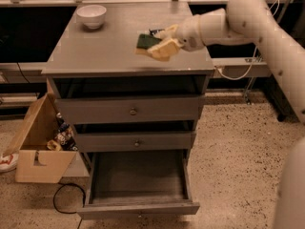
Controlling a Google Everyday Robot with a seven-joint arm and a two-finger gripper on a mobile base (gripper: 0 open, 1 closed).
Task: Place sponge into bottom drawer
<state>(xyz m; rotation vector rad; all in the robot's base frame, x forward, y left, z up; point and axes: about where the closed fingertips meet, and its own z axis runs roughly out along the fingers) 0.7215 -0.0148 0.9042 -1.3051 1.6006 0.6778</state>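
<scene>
The sponge [144, 42], dark green on top with a yellow base, is at the right middle of the grey cabinet top [105, 51], raised slightly off it. My gripper [161, 42] reaches in from the right and is shut on the sponge's right end, with cream fingers [164, 49] above and below it. The bottom drawer [138, 208] is pulled open at floor level, straight below, and its tray looks bare inside. The two drawers with knobs above it are closed.
A white bowl [91, 15] stands at the back left of the cabinet top. An open cardboard box [35, 151] with clutter sits on the floor to the left of the cabinet. A black cable [62, 200] loops beside the open drawer. My arm spans the right side.
</scene>
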